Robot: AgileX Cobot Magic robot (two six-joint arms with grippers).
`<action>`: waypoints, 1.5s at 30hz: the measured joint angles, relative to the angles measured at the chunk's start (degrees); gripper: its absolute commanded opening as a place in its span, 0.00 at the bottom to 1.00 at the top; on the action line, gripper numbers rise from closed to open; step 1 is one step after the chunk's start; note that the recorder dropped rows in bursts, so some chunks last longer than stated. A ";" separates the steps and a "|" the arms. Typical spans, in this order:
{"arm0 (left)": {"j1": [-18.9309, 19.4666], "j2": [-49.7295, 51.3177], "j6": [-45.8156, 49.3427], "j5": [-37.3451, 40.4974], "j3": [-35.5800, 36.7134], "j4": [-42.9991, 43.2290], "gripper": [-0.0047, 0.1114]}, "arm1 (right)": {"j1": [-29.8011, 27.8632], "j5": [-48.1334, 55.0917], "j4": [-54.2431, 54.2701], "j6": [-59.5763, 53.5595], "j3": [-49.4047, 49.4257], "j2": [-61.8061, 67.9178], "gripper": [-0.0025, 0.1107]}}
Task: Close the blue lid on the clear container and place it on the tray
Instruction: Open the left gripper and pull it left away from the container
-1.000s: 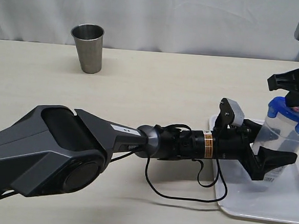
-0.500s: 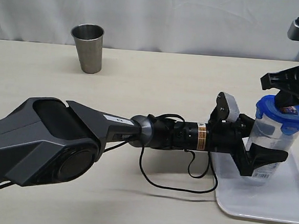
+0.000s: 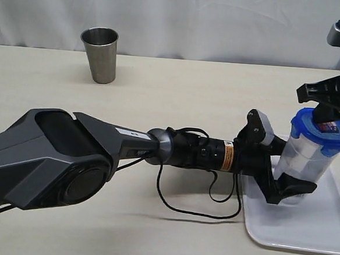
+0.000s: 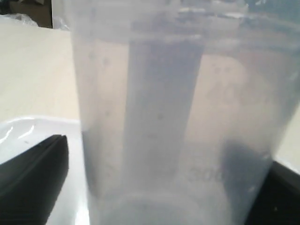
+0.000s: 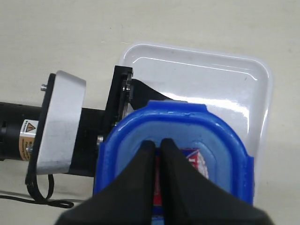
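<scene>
The clear container [image 3: 305, 159] leans a little over the left part of the white tray [image 3: 302, 233], and I cannot tell whether its base touches the tray. My left gripper [image 3: 295, 174] reaches in from the left and is shut on the container's lower half. In the left wrist view the container [image 4: 173, 117] fills the picture between the two black fingers [image 4: 33, 171]. The blue lid [image 3: 323, 131] sits on the container's mouth. My right gripper [image 3: 327, 117] is shut, with its tips down on the lid's [image 5: 140, 123] sticker; the right gripper [image 5: 158, 143] holds nothing.
A steel cup [image 3: 99, 53] stands at the far left of the beige table. The left arm's long dark body [image 3: 68, 161] lies across the table's front middle. A black cable [image 3: 193, 208] loops under its wrist. The tray's [image 5: 225, 79] far and right parts are bare.
The left gripper has drawn the container a little leftward and lower toward the tray, tilting it. The right gripper followed leftward on the lid, then held still.
</scene>
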 measured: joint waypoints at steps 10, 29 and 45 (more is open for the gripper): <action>1.57 -1.09 0.22 2.25 0.00 7.78 0.81 | 0.00 0.64 0.00 0.00 0.00 -0.10 0.06; 5.22 -2.35 -4.35 -1.73 0.00 19.15 0.81 | 0.00 0.64 0.00 0.00 0.10 -0.10 0.06; 6.26 -7.30 -11.03 -0.66 0.10 34.96 0.57 | 0.00 0.64 0.00 0.00 0.10 -0.10 0.06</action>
